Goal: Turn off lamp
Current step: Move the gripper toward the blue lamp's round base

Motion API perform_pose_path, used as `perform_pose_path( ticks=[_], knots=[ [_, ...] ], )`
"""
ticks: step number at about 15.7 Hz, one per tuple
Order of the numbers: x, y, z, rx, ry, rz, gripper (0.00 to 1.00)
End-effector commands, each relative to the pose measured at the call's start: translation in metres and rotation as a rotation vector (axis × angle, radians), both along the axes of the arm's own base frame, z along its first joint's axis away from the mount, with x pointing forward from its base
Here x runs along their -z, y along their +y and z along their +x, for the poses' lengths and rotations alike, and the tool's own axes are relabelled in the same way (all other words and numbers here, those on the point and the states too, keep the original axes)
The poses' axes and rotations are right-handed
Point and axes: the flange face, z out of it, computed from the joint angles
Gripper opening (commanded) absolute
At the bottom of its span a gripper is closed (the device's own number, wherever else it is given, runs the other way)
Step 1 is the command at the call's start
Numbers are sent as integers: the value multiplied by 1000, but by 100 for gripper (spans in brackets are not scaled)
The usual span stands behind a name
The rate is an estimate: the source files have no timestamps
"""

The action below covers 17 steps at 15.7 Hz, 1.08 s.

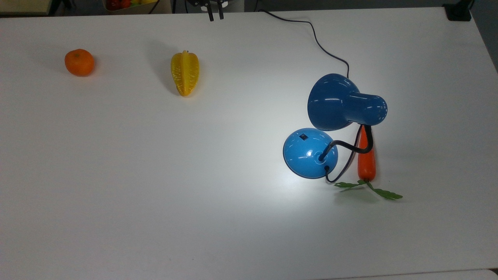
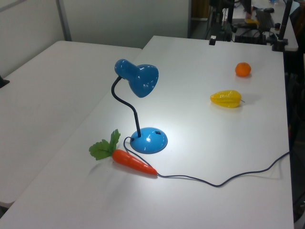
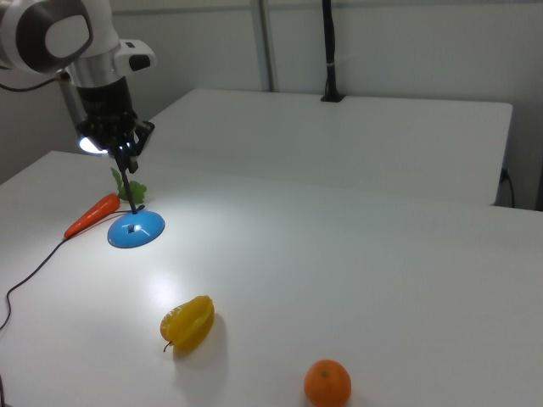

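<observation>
Lamp [image 1: 334, 128] glows on the white table [image 1: 155, 175], its base just beside the carrot [image 1: 366, 161] at the top view's right. Gripper [image 1: 215, 14] hangs at the far edge, 2 fingers nearly closed, empty.

The lamp [image 1: 342, 105] has a glossy blue shade and base that look like painted metal with bright reflections, the white table [image 1: 155, 175] is smooth and matt, and the carrot [image 1: 366, 161], the starfruit [image 1: 184, 73] and the orange [image 1: 79, 62] look like shiny plastic.
</observation>
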Motion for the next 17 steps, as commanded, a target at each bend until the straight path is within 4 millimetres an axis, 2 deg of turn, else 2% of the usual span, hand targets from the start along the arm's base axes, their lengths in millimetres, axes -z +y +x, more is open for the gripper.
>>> perform_pose_path(
  ticks=[1, 2, 5, 9, 13, 16, 17],
  knots=[
    [2, 3, -1, -15, -12, 22, 6],
    [3, 3, 0, -14, -10, 22, 0],
    [5, 5, 0, -17, -7, 22, 0],
    [17, 17, 0, -36, 16, 18, 0],
    [40, 38, 4, -68, 48, 13, 0],
    [60, 50, 14, -80, 44, 12, 0],
    [71, 62, 19, -94, 28, 11, 0]
  ],
)
